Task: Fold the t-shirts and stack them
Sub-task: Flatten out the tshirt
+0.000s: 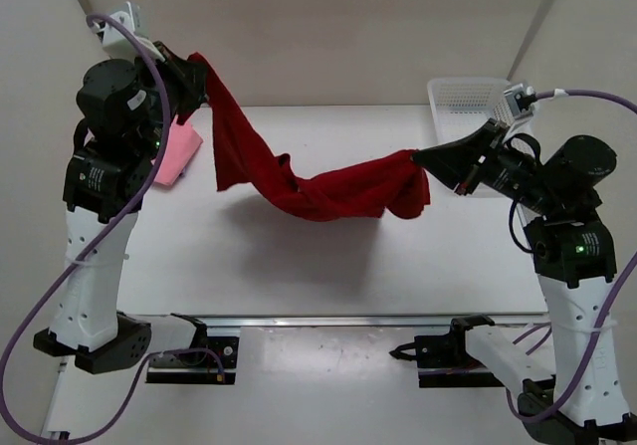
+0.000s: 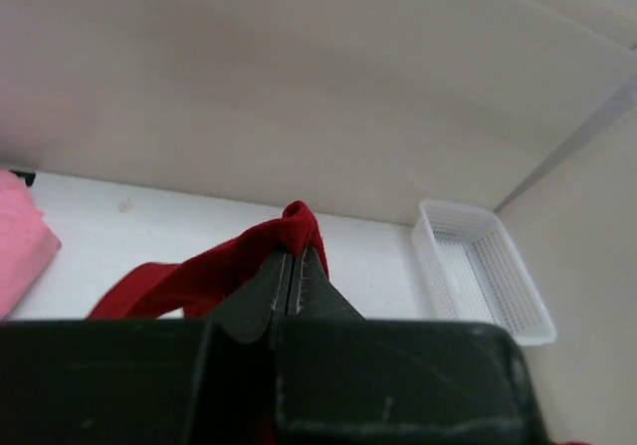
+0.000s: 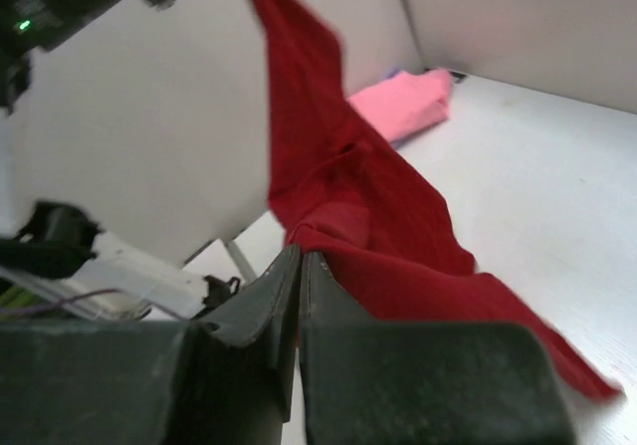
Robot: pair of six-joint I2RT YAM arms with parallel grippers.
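The dark red t-shirt (image 1: 299, 181) hangs stretched between both arms above the table, sagging in the middle. My left gripper (image 1: 196, 70) is shut on one end of it, held high at the back left; the cloth (image 2: 249, 256) bunches over its tips (image 2: 296, 251). My right gripper (image 1: 422, 156) is shut on the other end at mid right, the red fabric (image 3: 398, 236) draping away from its tips (image 3: 300, 253). A folded pink t-shirt (image 1: 177, 154) lies on the table beneath the left arm, also seen as the pink t-shirt (image 3: 408, 102). A sliver of purple (image 3: 393, 71) shows behind it.
A white lattice basket (image 1: 468, 102) stands at the back right of the table, behind the right gripper, and shows as the basket (image 2: 483, 266) in the left wrist view. White walls enclose the table on three sides. A metal rail (image 1: 328, 321) runs along the near edge.
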